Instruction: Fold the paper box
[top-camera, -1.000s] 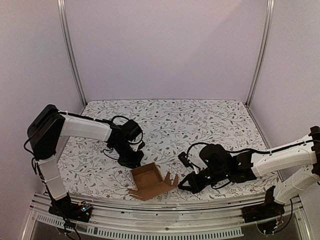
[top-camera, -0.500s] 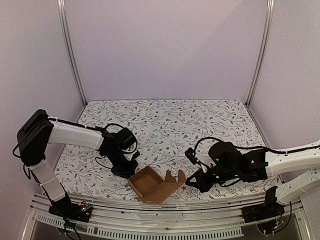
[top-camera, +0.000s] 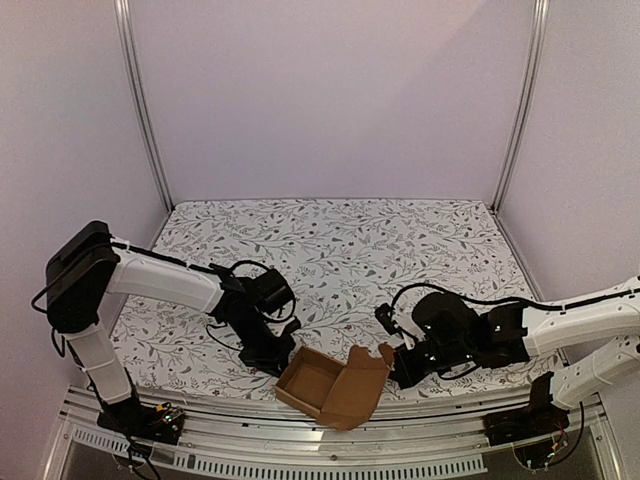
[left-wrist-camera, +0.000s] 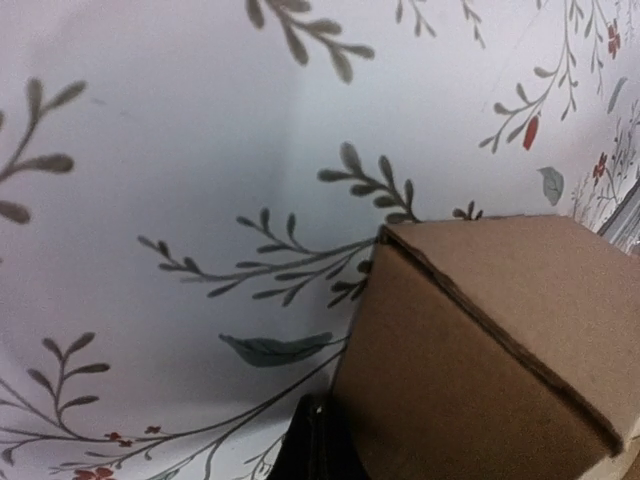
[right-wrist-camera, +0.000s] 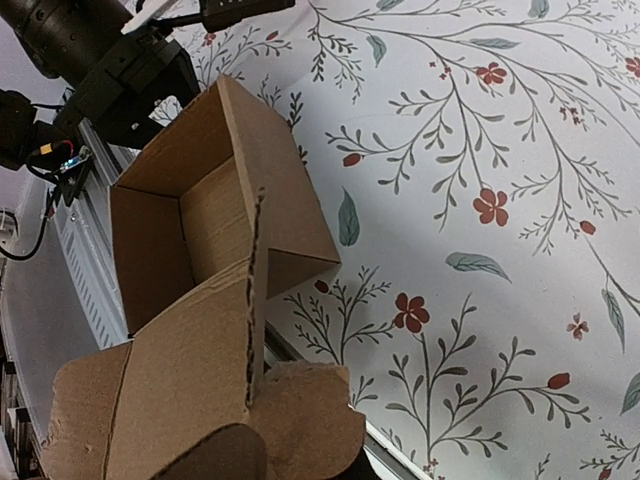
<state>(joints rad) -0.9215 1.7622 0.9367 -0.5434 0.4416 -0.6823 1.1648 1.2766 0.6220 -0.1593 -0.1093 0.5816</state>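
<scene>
Though half-folded, paper box (top-camera: 335, 388) mouth upward.

No writing, label or number is legible anywhere — none.

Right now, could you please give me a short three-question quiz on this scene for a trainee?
1. True or false: the box lies as a flat sheet.
2. In the top view, on which side of the box is the left gripper?
3. Which is at the raised flap? A) left gripper B) right gripper C) neither

Key: 1. False; its walls stand and it is open on top. 2. Its left side. 3. B.
</scene>
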